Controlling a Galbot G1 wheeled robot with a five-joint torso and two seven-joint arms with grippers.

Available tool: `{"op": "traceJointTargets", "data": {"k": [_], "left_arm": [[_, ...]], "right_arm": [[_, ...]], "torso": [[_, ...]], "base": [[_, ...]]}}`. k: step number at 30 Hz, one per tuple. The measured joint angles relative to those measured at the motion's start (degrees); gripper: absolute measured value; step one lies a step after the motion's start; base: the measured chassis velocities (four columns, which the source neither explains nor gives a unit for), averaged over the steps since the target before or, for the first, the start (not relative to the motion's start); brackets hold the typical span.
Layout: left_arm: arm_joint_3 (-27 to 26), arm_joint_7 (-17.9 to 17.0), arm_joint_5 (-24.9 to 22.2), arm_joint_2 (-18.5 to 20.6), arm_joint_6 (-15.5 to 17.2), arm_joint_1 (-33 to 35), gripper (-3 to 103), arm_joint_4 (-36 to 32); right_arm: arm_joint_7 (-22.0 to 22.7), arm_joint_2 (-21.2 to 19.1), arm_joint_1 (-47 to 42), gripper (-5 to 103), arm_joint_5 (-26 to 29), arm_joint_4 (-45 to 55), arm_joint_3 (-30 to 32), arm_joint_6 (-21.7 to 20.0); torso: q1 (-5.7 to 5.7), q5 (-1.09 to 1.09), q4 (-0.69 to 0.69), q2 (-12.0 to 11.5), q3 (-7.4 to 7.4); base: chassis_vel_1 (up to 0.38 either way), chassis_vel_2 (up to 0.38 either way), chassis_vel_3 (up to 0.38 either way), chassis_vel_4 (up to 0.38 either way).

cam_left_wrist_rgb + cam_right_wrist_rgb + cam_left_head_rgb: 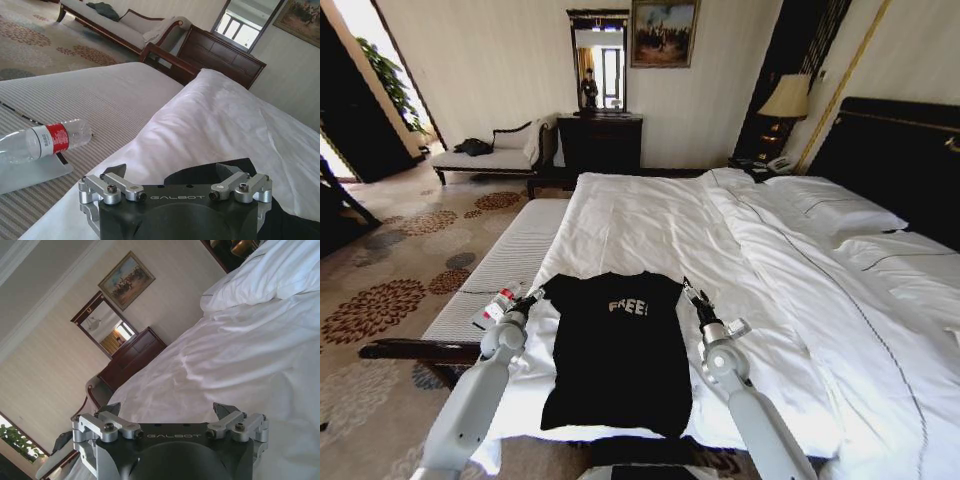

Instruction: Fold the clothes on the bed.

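Spread grippers (533,293) (688,290) flanking T-shirt (617,350)

Big bed (650,215) with white sheets, duvet (840,300) pushed toward the dark headboard side, pillows (840,215) at the head. Black T-shirt (617,355) with white "FREE!" lies flat, face up, at the near foot edge, hem just short of it. Pale striped bench (505,265) just beside the bed; plastic bottle (42,142) with red label lies on its side there, on a flat card.
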Motion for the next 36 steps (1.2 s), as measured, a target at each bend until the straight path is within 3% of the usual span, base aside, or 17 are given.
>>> {"op": "traceJointTargets", "data": {"k": [4, 5, 6, 7, 11, 15, 18, 21, 22, 27, 29, 32, 36], "left_arm": [[0.5, 0.2, -0.1, -0.7, 0.0, -0.8, 100, 1.0], [0.9, 0.3, 0.1, -1.0, -0.1, -1.3, 93, 1.6], [1.1, 0.3, 0.2, -1.1, -0.2, -1.6, 93, 2.1], [1.3, 0.4, 0.4, -1.3, -0.3, -2.2, 82, 2.7], [1.8, 0.5, 0.7, -1.5, -0.3, -2.7, 77, 3.6], [2.4, 1.0, 1.8, -2.0, -0.5, -3.2, 56, 5.0], [2.4, 1.1, 2.2, -2.2, -0.6, -3.2, 50, 5.3], [2.4, 1.2, 2.5, -2.3, -0.8, -3.2, 34, 5.7], [2.4, 1.2, 2.5, -2.3, -0.8, -3.2, 34, 5.7], [2.2, 1.3, 2.5, -2.1, -0.9, -3.2, 13, 5.6], [2.2, 1.3, 2.5, -2.0, -0.9, -3.2, 13, 5.5], [2.1, 1.4, 2.3, -1.6, -0.9, -3.3, 1, 5.1], [2.2, 1.4, 2.1, -1.2, -0.9, -3.7, 0, 5.0]], "right_arm": [[0.6, 0.3, 0.1, 100, 0.1, -0.2, 0.0, -0.3], [0.8, 0.5, 0.1, 100, 0.1, -0.2, -0.1, -0.5], [0.9, 0.6, 0.2, 100, 0.1, -0.2, -0.1, -0.6], [1.1, 0.6, 0.1, 100, 0.1, -0.3, -0.1, -0.6], [1.2, 0.7, -0.1, 100, 0.1, -0.4, 0.0, -0.8], [1.4, 0.7, -0.4, 100, 0.1, -0.5, 0.3, -0.9], [1.5, 0.7, -0.6, 100, 0.1, -0.5, 0.4, -0.9], [1.6, 0.7, -0.8, 100, 0.1, -0.7, 0.5, -0.9], [1.7, 0.7, -0.8, 100, 0.1, -0.8, 0.5, -0.9], [2.0, 1.0, -0.7, 100, 0.1, -1.0, 0.3, -1.0], [2.1, 1.1, -0.6, 100, 0.1, -1.0, 0.3, -1.1], [2.2, 1.2, -0.6, 100, 0.1, -1.1, 0.2, -1.1], [2.2, 1.2, -0.6, 100, 0.0, -1.3, 0.2, -1.1]], "torso": [[0.00, 0.00, 0.00, 0.0, 0.00], [0.00, 0.00, 0.00, 0.0, 0.00], [0.00, 0.00, 0.00, 0.0, 0.00], [0.00, 0.00, 0.00, 0.0, 0.00], [0.00, 0.00, 0.00, 0.0, 0.00], [0.00, 0.00, -0.01, 0.0, 0.00], [0.00, 0.00, 0.00, 0.0, 0.00], [-0.01, -0.01, 0.00, 0.0, 0.00], [-0.01, -0.01, 0.00, 0.0, 0.00], [-0.01, -0.01, 0.00, 0.0, 0.00], [-0.01, -0.01, 0.00, 0.0, 0.00], [-0.01, -0.01, 0.00, 0.0, 0.00], [-0.01, 0.00, 0.00, 0.0, 0.00]], "base": [[0.000, 0.000, 0.000, 0.000], [0.000, 0.000, 0.000, 0.000], [0.000, 0.000, 0.000, 0.000], [0.000, 0.000, 0.000, 0.000], [0.000, 0.000, 0.000, 0.000], [0.000, 0.000, 0.000, 0.000], [0.000, 0.000, 0.000, 0.000], [0.000, 0.000, 0.000, 0.000], [0.000, 0.000, 0.000, 0.000], [0.000, 0.000, 0.000, 0.000], [0.000, 0.000, 0.000, 0.000], [0.000, 0.000, 0.000, 0.000], [0.000, 0.000, 0.000, 0.000]]}}
